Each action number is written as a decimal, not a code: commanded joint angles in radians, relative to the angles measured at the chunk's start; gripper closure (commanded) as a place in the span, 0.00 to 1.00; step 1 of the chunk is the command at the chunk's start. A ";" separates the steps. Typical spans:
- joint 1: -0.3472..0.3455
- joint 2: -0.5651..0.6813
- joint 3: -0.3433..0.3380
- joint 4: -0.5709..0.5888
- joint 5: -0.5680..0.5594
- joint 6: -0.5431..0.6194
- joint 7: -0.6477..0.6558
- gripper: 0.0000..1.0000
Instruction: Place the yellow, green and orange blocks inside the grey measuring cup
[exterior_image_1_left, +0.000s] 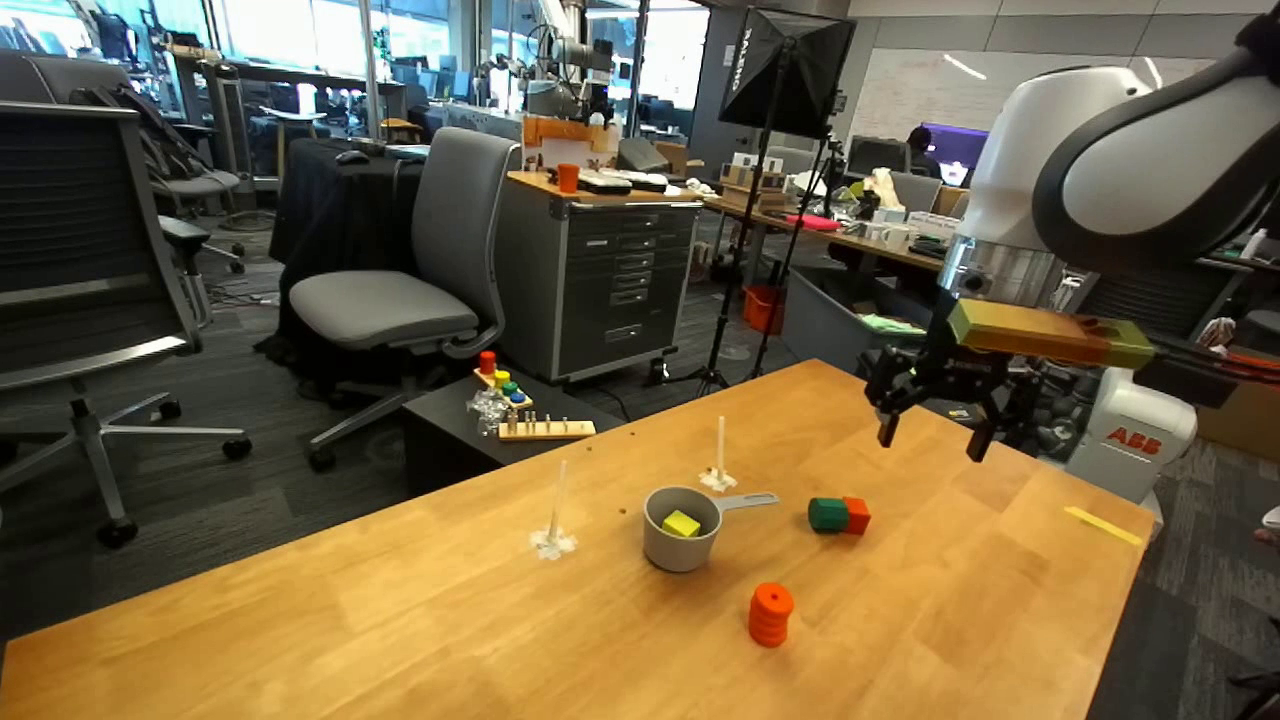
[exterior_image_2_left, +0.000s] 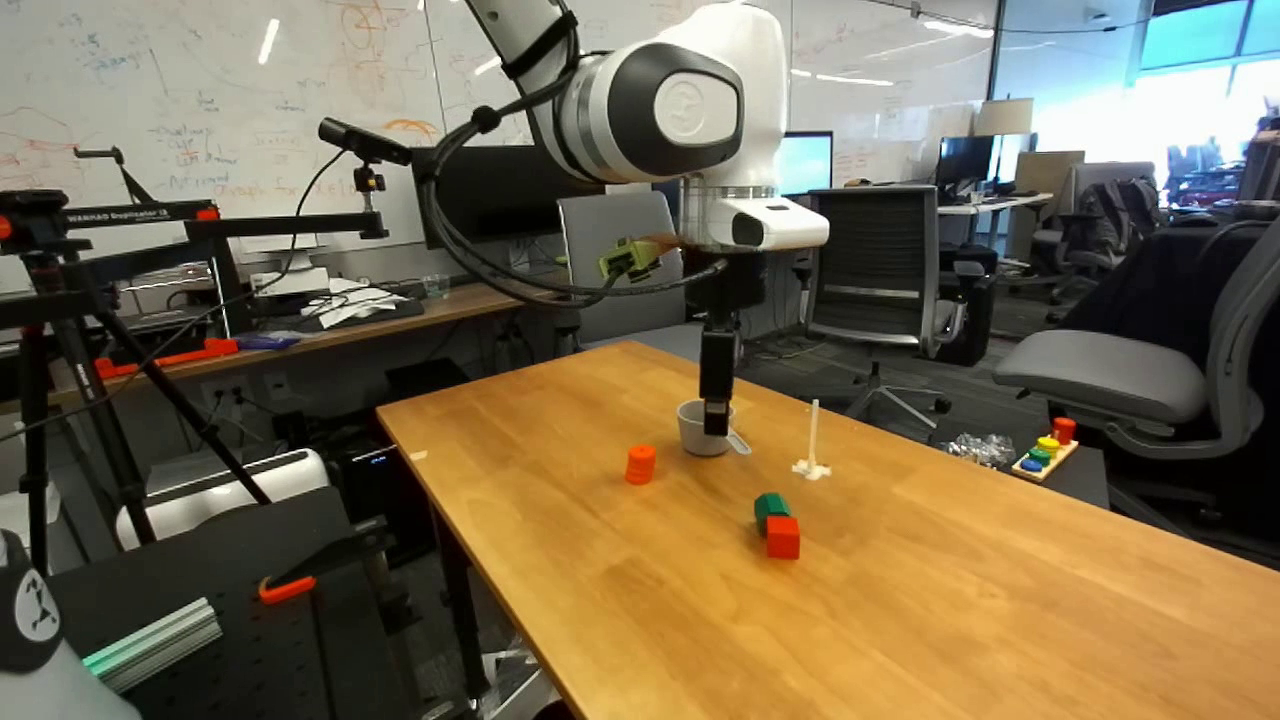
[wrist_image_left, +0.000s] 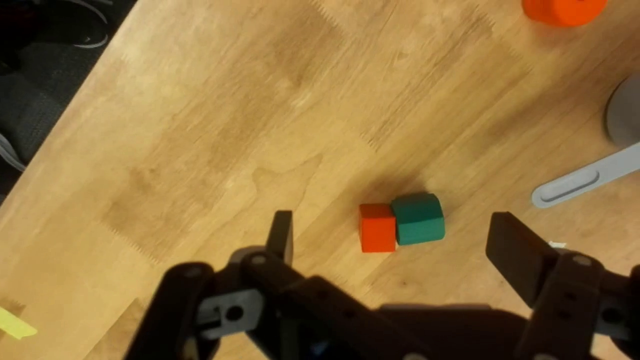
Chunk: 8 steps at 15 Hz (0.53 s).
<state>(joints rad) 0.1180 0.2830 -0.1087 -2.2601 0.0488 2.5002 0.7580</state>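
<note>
One gripper (exterior_image_1_left: 932, 447), raised over the table (exterior_image_1_left: 400, 600), fingers spread wide. One grey measuring cup (exterior_image_1_left: 678, 553), cut off at the wrist view's right edge. One yellow block (exterior_image_1_left: 681, 524) inside it, visible in an exterior view alone. One green block (wrist_image_left: 419, 220), one red-orange cube (wrist_image_left: 377, 230): on the table, touching. One ribbed orange cylinder (exterior_image_1_left: 770, 615), standing, cropped at the wrist view's top. Two upright rods (exterior_image_1_left: 721, 445); a single rod (exterior_image_2_left: 813, 433) made out in an exterior view.

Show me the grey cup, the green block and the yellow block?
Grey cup (exterior_image_1_left: 680, 553), in an exterior view: outer wall.
Green block (wrist_image_left: 419, 220), wrist view: upward side.
Yellow block (exterior_image_1_left: 681, 523), in an exterior view: top face.
</note>
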 joint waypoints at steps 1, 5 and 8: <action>-0.037 0.040 0.025 0.046 0.015 -0.020 -0.078 0.00; -0.021 0.087 -0.030 0.086 -0.093 -0.037 -0.042 0.00; -0.028 0.139 -0.042 0.121 -0.106 -0.023 -0.050 0.00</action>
<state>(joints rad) 0.0973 0.3694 -0.1418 -2.1979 -0.0347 2.4941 0.7155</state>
